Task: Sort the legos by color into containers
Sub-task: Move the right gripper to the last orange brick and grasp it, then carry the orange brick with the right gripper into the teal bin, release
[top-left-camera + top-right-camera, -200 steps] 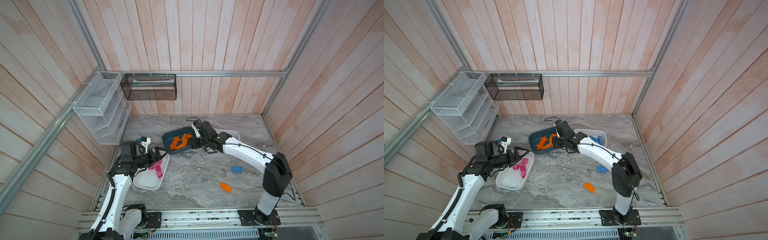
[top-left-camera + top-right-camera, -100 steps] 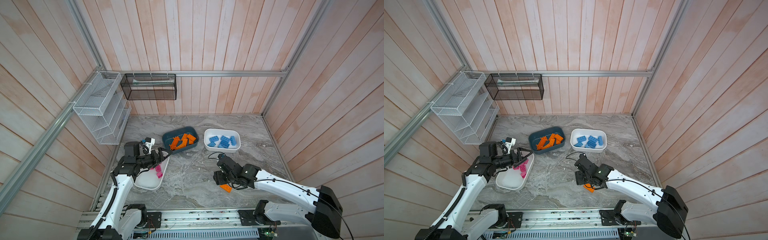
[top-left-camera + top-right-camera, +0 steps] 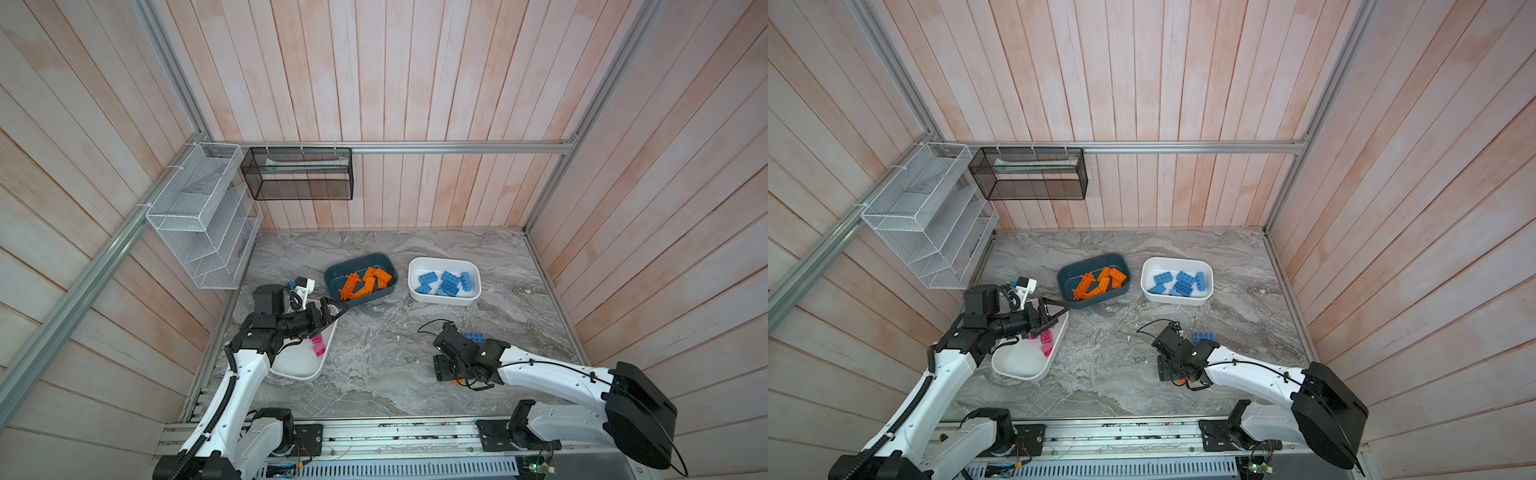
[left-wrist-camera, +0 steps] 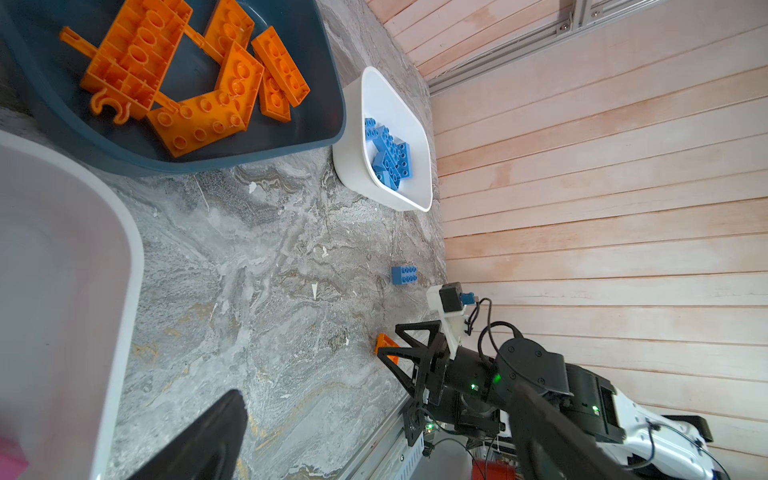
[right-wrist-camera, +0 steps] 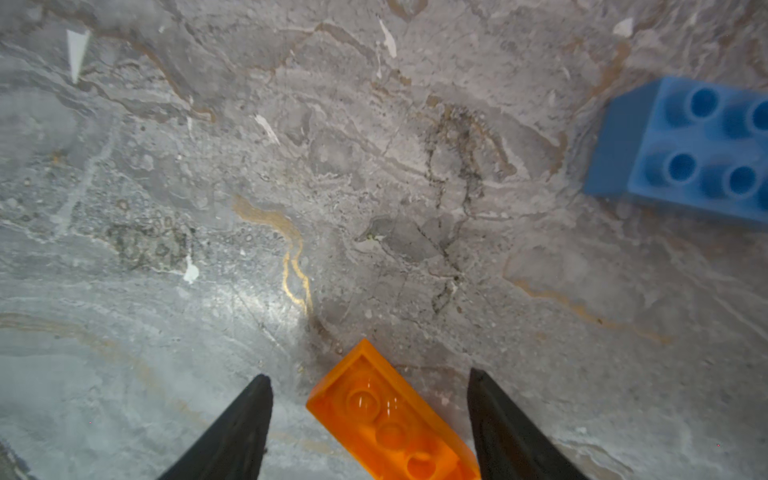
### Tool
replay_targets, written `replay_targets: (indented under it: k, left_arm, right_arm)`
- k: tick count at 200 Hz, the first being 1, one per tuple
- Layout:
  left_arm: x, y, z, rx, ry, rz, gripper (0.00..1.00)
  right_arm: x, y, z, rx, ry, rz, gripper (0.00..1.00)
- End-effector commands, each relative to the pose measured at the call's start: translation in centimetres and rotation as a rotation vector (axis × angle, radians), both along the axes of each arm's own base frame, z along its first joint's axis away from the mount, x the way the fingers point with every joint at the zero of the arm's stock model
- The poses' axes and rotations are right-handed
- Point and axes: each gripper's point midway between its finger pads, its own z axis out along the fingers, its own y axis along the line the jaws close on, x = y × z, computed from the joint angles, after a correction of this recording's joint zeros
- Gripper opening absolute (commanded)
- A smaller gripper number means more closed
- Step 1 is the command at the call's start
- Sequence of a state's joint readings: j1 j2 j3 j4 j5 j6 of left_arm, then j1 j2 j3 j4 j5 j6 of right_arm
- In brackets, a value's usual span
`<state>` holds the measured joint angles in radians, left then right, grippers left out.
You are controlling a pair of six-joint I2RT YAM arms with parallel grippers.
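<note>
While the left tool [image 3: 332, 316] hangs spread above the near white tub [image 3: 299, 370] of pink bricks [image 3: 318, 347], the dark teal tub [image 3: 332, 275] holds orange bricks [image 3: 365, 283] and the far white tub [image 3: 440, 261] blue bricks [image 3: 446, 283]. The right tool [image 5: 368, 374], spread, straddles a loose orange brick [image 5: 386, 419] on the surface [image 3: 374, 353]; a loose blue brick [image 5: 698, 153] lies nearby.

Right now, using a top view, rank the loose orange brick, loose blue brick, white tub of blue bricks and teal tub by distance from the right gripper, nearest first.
1. Loose orange brick: between the right gripper's jaws.
2. Loose blue brick: just beyond, toward the back wall.
3. White tub of blue bricks: farther back.
4. Teal tub: back-left.
</note>
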<state>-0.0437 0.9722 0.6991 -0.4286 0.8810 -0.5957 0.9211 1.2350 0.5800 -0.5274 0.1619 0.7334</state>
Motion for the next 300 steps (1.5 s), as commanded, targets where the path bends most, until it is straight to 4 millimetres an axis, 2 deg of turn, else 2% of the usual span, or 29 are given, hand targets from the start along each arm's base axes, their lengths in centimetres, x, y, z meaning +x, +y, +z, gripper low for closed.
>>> replay_targets:
  k: [1, 32, 62, 83, 105, 143, 153, 167, 190, 229, 257, 273, 300]
  left_arm:
    - [0.1, -0.1, 0.0, 0.009, -0.018, -0.004, 1.0]
    - [0.0, -0.2, -0.1, 0.016, -0.019, -0.007, 1.0]
    - [0.1, -0.3, -0.1, 0.019, -0.02, -0.006, 1.0]
    - [0.0, -0.3, -0.4, 0.021, -0.013, -0.006, 1.0]
    - [0.0, -0.3, -0.6, 0.027, -0.007, -0.006, 1.0]
    - [-0.1, -0.3, -0.7, 0.035, -0.005, -0.006, 1.0]
    - [0.0, -0.3, -0.6, 0.037, -0.008, -0.004, 1.0]
    - [0.0, -0.3, -0.5, 0.038, -0.009, -0.003, 1.0]
    - [0.4, -0.1, 0.0, 0.063, -0.021, 0.003, 1.0]
    - [1.3, 0.9, 1.2, 0.124, -0.042, 0.042, 1.0]
    - [1.6, 2.4, 1.4, 0.156, -0.038, 0.1, 1.0]
    - [1.5, 3.2, 1.6, 0.159, -0.036, 0.126, 1.0]
    - [1.1, 3.8, 1.6, 0.161, -0.036, 0.143, 1.0]
  right_arm:
    - [-0.5, -0.3, -0.9, -0.014, 0.03, 0.0, 0.74]
    - [-1.8, -0.4, -1.5, -0.01, 0.091, 0.011, 0.69]
    - [-2.8, -0.7, -1.5, -0.03, 0.109, 0.012, 0.58]
    - [-3.3, -1.7, -2.0, -0.086, 0.12, 0.001, 0.5]
    - [-3.2, -1.9, -2.0, -0.122, 0.121, 0.001, 0.43]
    - [-3.1, -2.2, -2.2, -0.162, 0.126, 0.003, 0.22]
    - [-3.0, -2.1, -1.8, -0.165, 0.119, 0.004, 0.18]
    - [-2.2, -1.4, -0.5, -0.144, 0.084, 0.006, 0.17]
    - [0.5, 1.7, 2.7, -0.072, -0.011, 0.039, 0.16]
    - [6.6, 11.1, 8.8, 0.12, -0.185, 0.153, 0.17]
    - [11.6, 17.3, 12.3, 0.259, -0.274, 0.209, 0.17]
    - [14.5, 20.5, 13.4, 0.316, -0.315, 0.241, 0.17]
    - [19.1, 24.6, 13.8, 0.374, -0.327, 0.278, 0.18]
